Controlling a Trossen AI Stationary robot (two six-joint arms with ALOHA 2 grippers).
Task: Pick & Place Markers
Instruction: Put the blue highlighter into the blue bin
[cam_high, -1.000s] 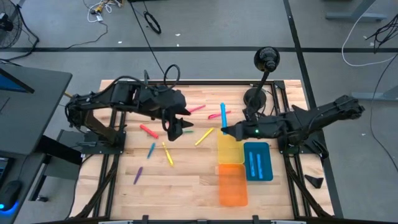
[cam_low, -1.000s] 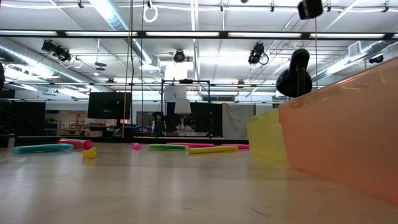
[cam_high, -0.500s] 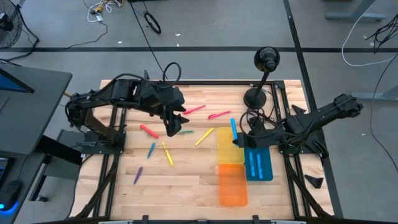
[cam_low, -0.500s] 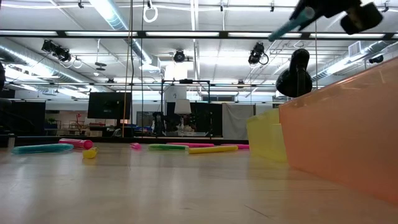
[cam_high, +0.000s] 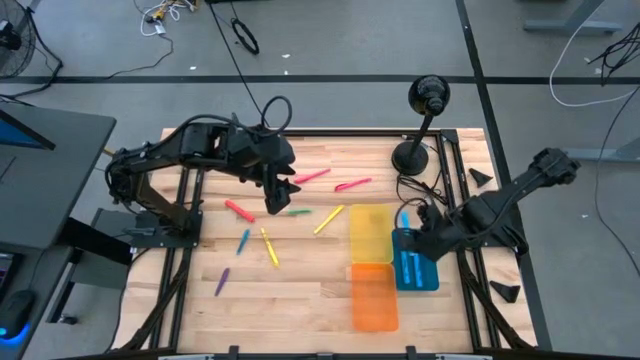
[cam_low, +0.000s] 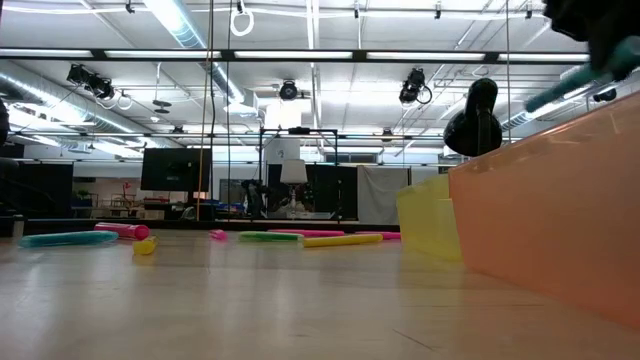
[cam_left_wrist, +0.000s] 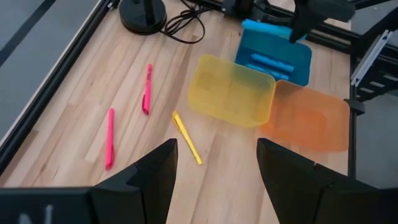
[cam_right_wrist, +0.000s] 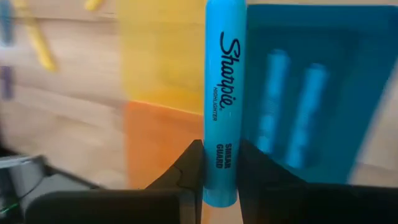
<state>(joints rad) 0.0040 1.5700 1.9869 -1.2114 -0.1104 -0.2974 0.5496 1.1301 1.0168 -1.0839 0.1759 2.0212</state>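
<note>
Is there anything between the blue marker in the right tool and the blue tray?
Nothing visible. The right tool holds the blue marker just above the blue tray, which already holds two blue markers.

Bare wood (cam_high: 300, 285) near front edge, lamp base (cam_high: 409, 157) at back

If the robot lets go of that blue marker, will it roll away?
Probably not far. The blue marker is round and smooth, so it would likely roll, but the right pincer holds it by the blue tray, whose walls should stop it. It looks stiff and light: it stays straight though pinched only at one end.
</note>
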